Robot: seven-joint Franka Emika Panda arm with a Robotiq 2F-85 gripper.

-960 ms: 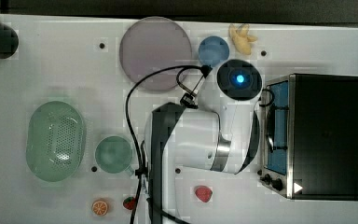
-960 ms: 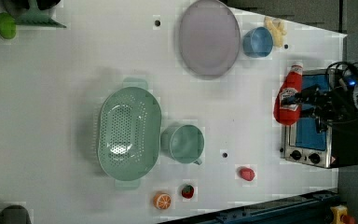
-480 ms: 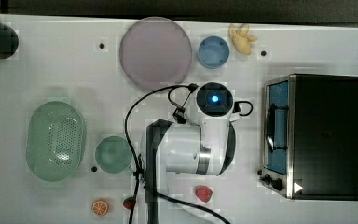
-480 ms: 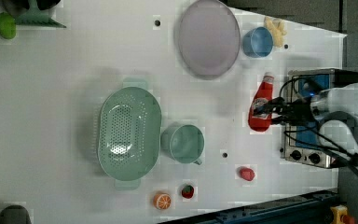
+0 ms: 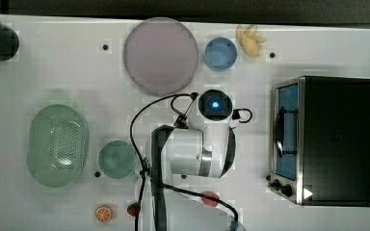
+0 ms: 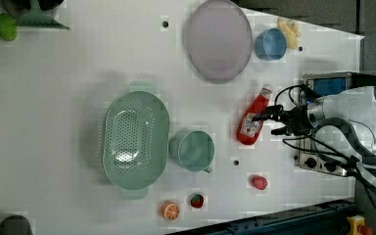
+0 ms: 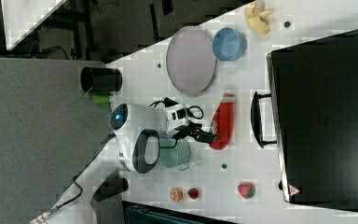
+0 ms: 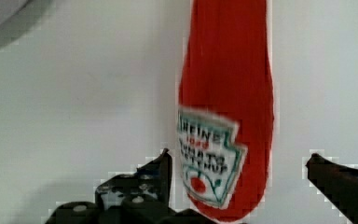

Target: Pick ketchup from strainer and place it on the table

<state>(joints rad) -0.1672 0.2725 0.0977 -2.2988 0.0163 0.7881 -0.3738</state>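
Observation:
The red ketchup (image 6: 251, 123) bottle lies on the white table (image 6: 68, 88) between the lilac plate and the green mug, cap toward the plate. It also appears as ketchup (image 7: 223, 122) and ketchup (image 8: 223, 116). My gripper (image 6: 268, 123) is at the bottle's base end. In the wrist view my gripper (image 8: 238, 158) is open, one finger close to the label and the other standing clear of the bottle's side. The pale green strainer (image 6: 136, 139) sits empty beyond the mug, well away; strainer (image 5: 58, 144) is at the top view's left.
A green mug (image 6: 192, 151) stands beside the ketchup. The lilac plate (image 6: 219, 39), blue bowl (image 6: 269, 44) and yellow fruit (image 6: 289, 29) lie further off. A toaster oven (image 5: 335, 139) sits behind the arm. A strawberry (image 6: 259, 182), a small one (image 6: 197, 200) and an orange slice (image 6: 170, 210) line the table edge.
The arm carried the ketchup away from the oven toward the mug, to the left view's left. The bottle now rests on the table with the fingers apart.

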